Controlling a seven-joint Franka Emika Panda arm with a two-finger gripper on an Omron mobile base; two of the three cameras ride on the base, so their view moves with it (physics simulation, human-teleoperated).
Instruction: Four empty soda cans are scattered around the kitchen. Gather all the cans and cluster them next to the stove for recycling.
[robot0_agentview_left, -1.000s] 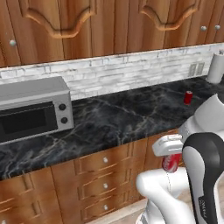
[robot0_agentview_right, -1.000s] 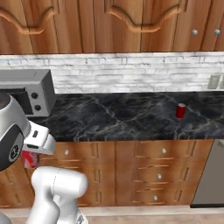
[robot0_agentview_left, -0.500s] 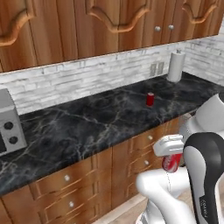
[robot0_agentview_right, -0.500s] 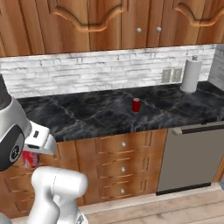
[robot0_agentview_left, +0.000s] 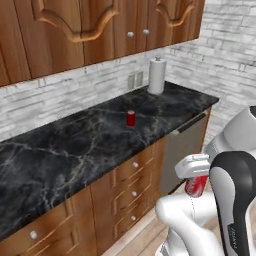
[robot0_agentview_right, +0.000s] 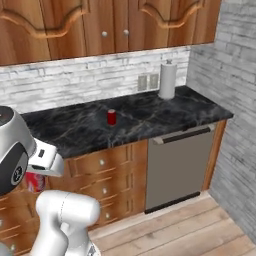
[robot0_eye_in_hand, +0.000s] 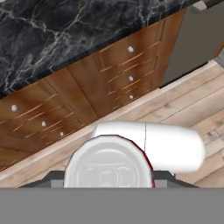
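**Can in the gripper, second can ahead on the counter**

Your two-finger gripper (robot0_agentview_left: 196, 181) is clenched around a small red cylindrical soda can with a silvery top (robot0_eye_in_hand: 109, 164), held upright between the fingers, low beside the wood drawers. A second red can (robot0_agentview_left: 131, 118) stands upright on the black veined marble counter (robot0_agentview_left: 65, 150), above and well beyond your fingers. No stove appears here; a white paper-towel roll (robot0_agentview_right: 167, 80) stands in the corner.

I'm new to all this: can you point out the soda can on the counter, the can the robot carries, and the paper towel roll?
Counter soda can (robot0_agentview_left: 131, 118): left base view, red side.
Carried soda can (robot0_eye_in_hand: 109, 164): hand view, silvery top.
Paper towel roll (robot0_agentview_right: 167, 81): right base view, white side.
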